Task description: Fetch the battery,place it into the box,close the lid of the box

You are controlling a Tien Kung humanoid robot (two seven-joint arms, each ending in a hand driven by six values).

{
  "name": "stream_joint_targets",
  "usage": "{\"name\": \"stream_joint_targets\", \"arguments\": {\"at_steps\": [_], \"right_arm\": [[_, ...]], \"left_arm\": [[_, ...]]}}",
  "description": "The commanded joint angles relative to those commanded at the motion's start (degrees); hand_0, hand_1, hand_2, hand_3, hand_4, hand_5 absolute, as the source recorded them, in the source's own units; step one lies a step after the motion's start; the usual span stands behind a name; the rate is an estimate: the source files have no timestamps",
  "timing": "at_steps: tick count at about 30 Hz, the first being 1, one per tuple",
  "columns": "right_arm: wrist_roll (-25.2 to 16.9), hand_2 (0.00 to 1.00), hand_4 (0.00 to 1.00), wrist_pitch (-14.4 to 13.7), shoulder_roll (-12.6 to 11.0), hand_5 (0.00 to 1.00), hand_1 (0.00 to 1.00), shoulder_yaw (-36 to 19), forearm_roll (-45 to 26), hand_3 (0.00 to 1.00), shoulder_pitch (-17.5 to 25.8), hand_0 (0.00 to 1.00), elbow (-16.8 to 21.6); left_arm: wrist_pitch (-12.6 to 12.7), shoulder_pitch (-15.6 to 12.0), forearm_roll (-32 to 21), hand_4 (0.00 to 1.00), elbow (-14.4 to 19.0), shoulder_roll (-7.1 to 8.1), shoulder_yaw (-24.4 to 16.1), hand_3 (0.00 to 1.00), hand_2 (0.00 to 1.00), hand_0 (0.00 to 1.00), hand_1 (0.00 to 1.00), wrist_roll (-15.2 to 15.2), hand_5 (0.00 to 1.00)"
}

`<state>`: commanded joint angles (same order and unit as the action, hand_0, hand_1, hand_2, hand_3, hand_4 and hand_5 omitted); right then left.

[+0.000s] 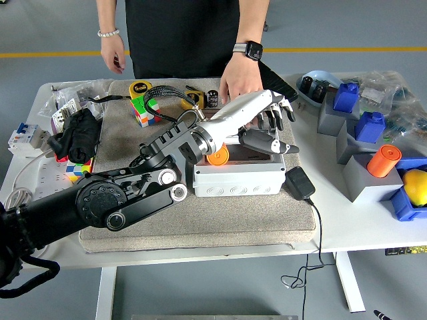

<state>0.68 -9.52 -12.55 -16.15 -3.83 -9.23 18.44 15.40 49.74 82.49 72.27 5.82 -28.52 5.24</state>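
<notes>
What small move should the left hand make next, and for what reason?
Probably reach for the lid and pull it down: the left hand hovers open above the box, an orange object lies inside, and a person's hand steadies the raised lid.

box (238, 177) on mat (207, 223) | charger (299, 183) right of box
</notes>
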Motion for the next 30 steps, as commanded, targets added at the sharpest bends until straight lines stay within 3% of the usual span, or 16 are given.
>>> {"name": "stream_joint_targets", "arguments": {"at_steps": [3,4,10,17,24,30], "right_arm": [[-0.05,0.661,0.940,-0.05,-0.01,0.490,0.638,-0.42,0.22,0.577,0.04,0.574,0.06],[-0.07,0.660,0.940,-0.07,-0.02,0.490,0.637,-0.45,0.22,0.577,0.06,0.575,0.05],[-0.06,0.661,0.940,0.13,-0.01,0.489,0.637,-0.96,0.23,0.577,0.33,0.574,-0.06],[-0.13,0.661,0.940,0.16,0.01,0.490,0.638,-1.40,0.45,0.577,0.24,0.575,-0.04],[-0.21,0.661,0.940,0.14,0.14,0.488,0.637,-1.51,0.54,0.577,0.28,0.574,0.00],[-0.12,0.660,0.940,0.20,0.03,0.488,0.637,-1.08,0.46,0.577,0.35,0.574,-0.03]], "left_arm": [[-0.40,-2.51,0.18,0.998,2.43,2.39,-3.08,0.543,0.463,0.316,0.481,0.48,0.444],[-0.57,-3.03,0.36,0.998,2.78,2.93,-3.64,0.552,0.524,0.329,0.558,0.69,0.530],[-2.21,-8.72,0.33,0.998,6.68,9.19,-6.94,0.566,0.559,0.360,0.592,2.05,0.557],[-2.84,-13.84,0.29,0.998,10.21,13.47,-8.81,0.525,0.576,0.363,0.593,2.62,0.567],[-4.00,-17.59,1.24,0.998,9.65,15.42,-8.11,0.523,0.588,0.364,0.597,3.95,0.576],[-5.06,-17.96,1.75,0.998,8.86,15.02,-7.87,0.527,0.580,0.361,0.590,4.99,0.577]]}}
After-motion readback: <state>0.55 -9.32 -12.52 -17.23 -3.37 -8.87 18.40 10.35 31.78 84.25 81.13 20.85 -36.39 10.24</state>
